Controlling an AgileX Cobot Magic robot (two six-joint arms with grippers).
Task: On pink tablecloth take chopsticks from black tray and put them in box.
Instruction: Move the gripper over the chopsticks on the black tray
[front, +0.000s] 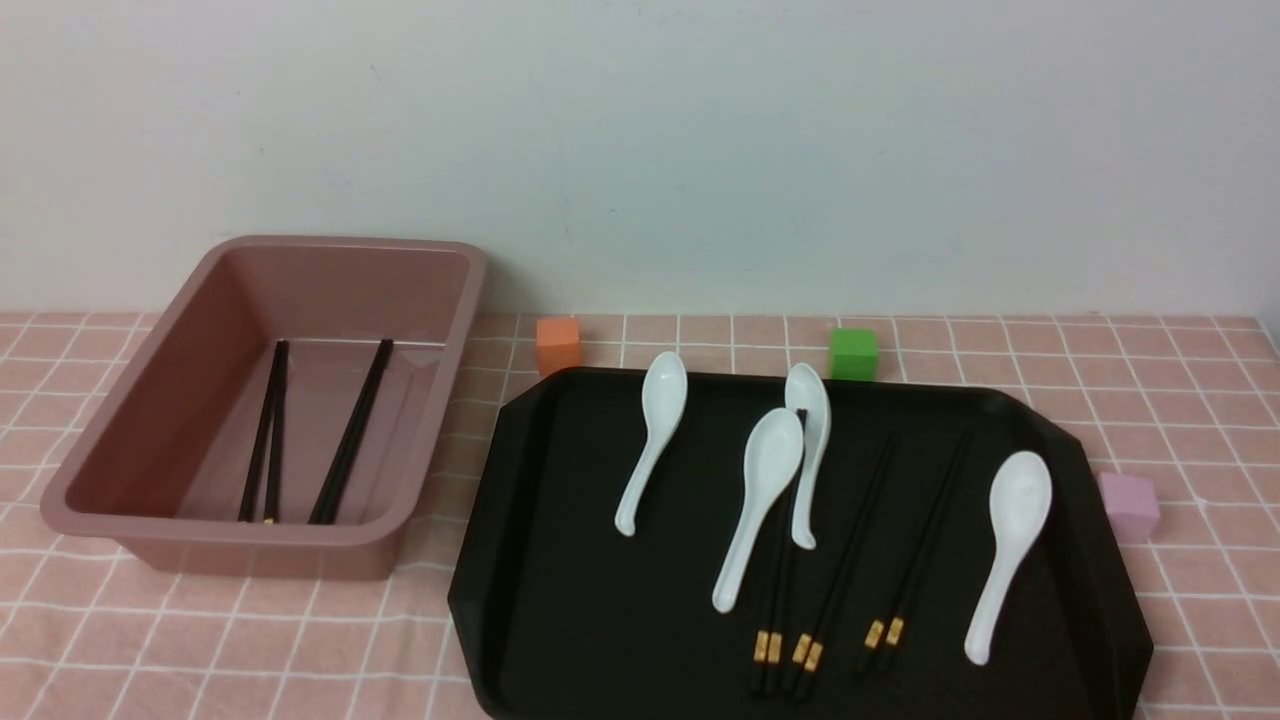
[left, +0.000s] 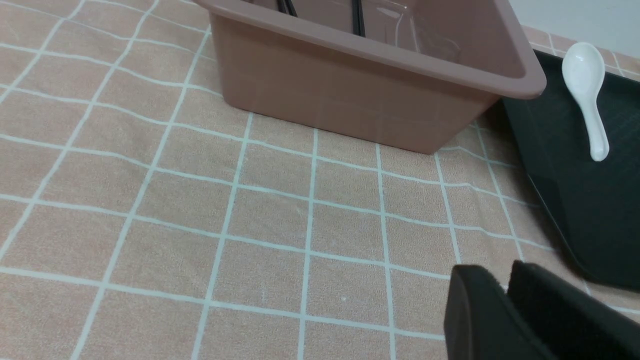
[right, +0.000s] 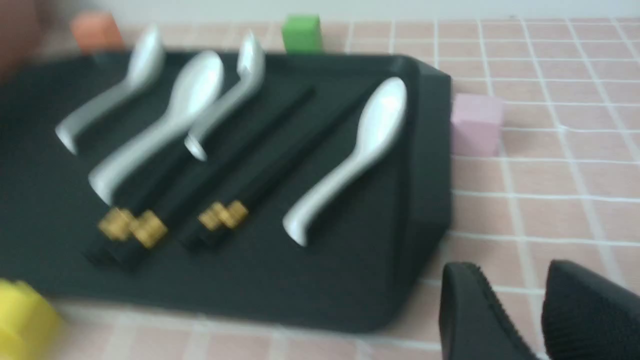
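On the pink tablecloth (front: 1200, 400) the black tray (front: 580, 620) holds three pairs of black chopsticks (front: 848, 560) with gold bands, lying side by side. One pair lies partly under a white spoon (front: 765, 500). The mauve box (front: 260, 535) at the left holds two more pairs (front: 350, 440). Neither gripper shows in the front view. My left gripper (left: 500, 275) is slightly open and empty, low over the cloth between the box (left: 350, 100) and the tray (left: 575, 200). My right gripper (right: 512, 270) is open and empty, over the cloth off the tray's (right: 325, 280) corner, apart from the chopsticks (right: 260, 165).
Four white spoons lie in the tray among the chopsticks. Small cubes stand round it: orange (front: 558, 345), green (front: 853, 352), lilac (front: 1130, 505). A yellow object (right: 20, 320) shows in the blurred right wrist view. A wall closes the back.
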